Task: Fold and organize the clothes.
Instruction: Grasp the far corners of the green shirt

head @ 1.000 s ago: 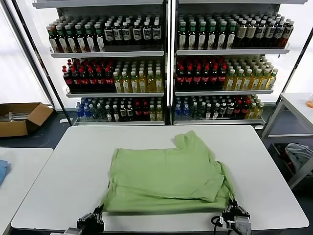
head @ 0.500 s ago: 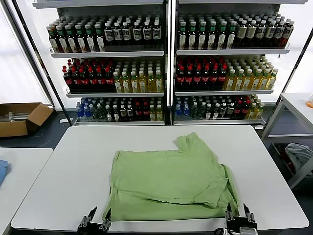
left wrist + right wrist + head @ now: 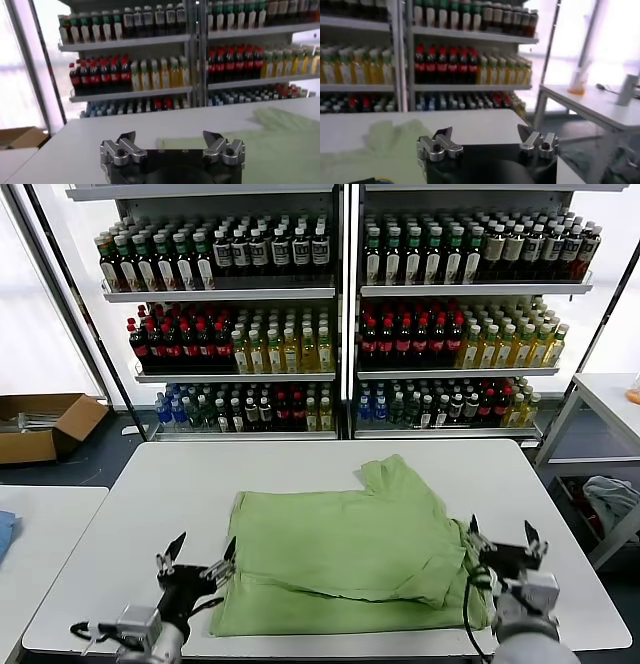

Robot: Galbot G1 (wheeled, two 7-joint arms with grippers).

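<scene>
A light yellow-green shirt (image 3: pixel 345 559) lies on the white table (image 3: pixel 150 504), plain side up, its near part doubled over into a fold and one sleeve pointing to the far side. My left gripper (image 3: pixel 200 556) is open and empty, raised at the shirt's near left edge. My right gripper (image 3: pixel 502 538) is open and empty, raised at the shirt's near right edge. In the left wrist view the left gripper (image 3: pixel 171 138) is open, with the shirt (image 3: pixel 280 145) beyond it. In the right wrist view the right gripper (image 3: pixel 485 134) is open, with the shirt (image 3: pixel 375 145) beside it.
Shelves of bottles (image 3: pixel 340 324) stand behind the table. A cardboard box (image 3: pixel 45 424) lies on the floor at far left. A second white table (image 3: pixel 40 534) stands at left, and a side table (image 3: pixel 605 399) with cloth under it at right.
Both grippers have let go of the shirt's near corners, opened and risen. The shirt's near edge now lies flat on the table, folded over.
</scene>
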